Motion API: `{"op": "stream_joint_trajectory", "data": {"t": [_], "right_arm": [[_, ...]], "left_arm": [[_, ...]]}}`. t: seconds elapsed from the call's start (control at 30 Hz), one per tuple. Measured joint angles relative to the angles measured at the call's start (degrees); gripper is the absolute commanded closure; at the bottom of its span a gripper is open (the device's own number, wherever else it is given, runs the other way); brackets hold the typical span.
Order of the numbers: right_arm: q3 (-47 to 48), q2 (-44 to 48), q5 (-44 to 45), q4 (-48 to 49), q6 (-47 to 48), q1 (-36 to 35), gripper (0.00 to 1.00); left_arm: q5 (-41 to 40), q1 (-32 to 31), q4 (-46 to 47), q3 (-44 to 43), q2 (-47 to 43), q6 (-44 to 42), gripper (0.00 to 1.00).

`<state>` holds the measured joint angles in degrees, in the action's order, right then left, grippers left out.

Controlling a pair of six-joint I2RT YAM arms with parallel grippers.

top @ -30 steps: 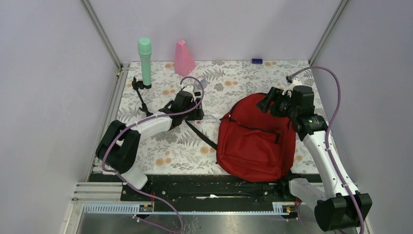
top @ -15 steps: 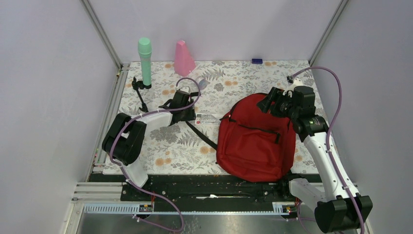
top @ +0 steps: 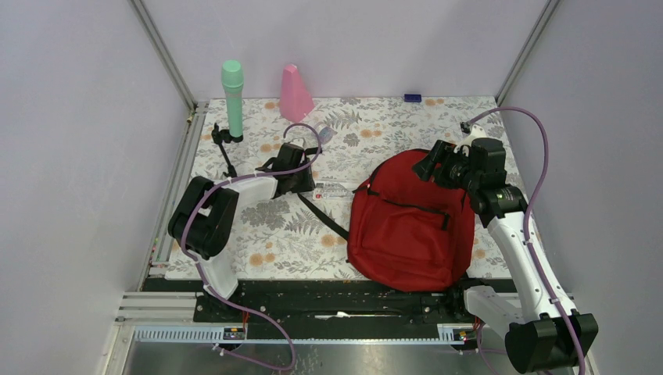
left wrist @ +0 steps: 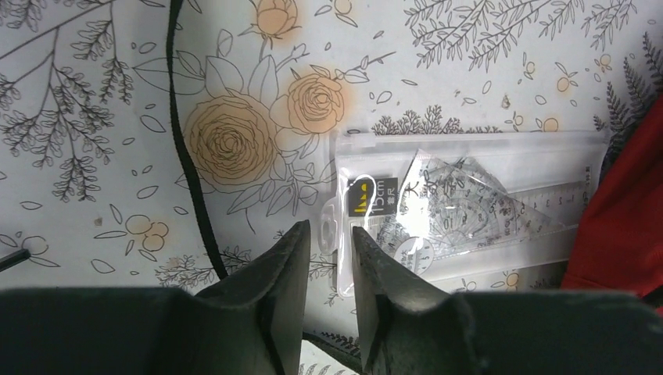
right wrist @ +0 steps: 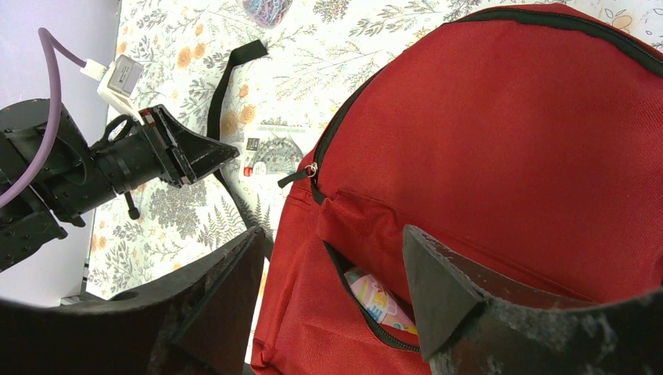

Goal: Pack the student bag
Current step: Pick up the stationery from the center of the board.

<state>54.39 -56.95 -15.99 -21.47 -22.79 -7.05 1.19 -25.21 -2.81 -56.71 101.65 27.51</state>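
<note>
Student bag (top: 406,242): red soft fabric, black zip lines and straps, front pocket (right wrist: 367,312) gaping. Lies flat, front up, on right half of floral mat (top: 274,234). Long axis runs near to far, top toward mat's far edge. Right gripper (right wrist: 332,230) hangs released above it. Left gripper (left wrist: 328,230) straddles clear ruler packet (left wrist: 469,195) at mat centre; pinch cannot be told.

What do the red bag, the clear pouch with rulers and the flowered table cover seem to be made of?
The student bag: matte woven fabric; it creases and sags. The pouch: thin glossy clear plastic; glare, contents show through. The table cover: printed cloth or vinyl, flat and matte; I cannot tell which.
</note>
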Motion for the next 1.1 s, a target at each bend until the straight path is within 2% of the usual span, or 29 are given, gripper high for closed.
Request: {"op": "stream_joint_trajectory", "data": {"t": [0.23,0.43,0.57,0.73,0.97,1.1], "right_arm": [[0.0,-0.13,-0.04,0.0,0.0,0.0,0.29],[0.0,-0.22,-0.11,-0.02,0.0,0.0,0.29],[0.0,-0.22,-0.17,-0.02,0.07,0.0,0.29],[0.0,-0.15,-1.16,-0.85,1.53,0.0,0.21],[0.07,1.9,-5.42,-1.55,4.39,0.07,0.1],[0.09,3.56,-9.44,-1.07,5.29,0.15,0.01]], "left_arm": [[1.44,0.0,-0.04,-0.17,0.76,0.61,0.81],[1.86,0.0,-0.07,-0.17,1.09,1.09,1.0],[1.99,0.0,-0.04,-0.17,1.11,1.29,1.0],[2.4,0.0,0.22,0.17,-0.22,0.63,1.0],[6.23,0.0,0.96,1.2,-11.61,-4.15,1.0],[8.76,-0.35,-0.87,-0.57,-19.26,-7.37,1.0]]}}
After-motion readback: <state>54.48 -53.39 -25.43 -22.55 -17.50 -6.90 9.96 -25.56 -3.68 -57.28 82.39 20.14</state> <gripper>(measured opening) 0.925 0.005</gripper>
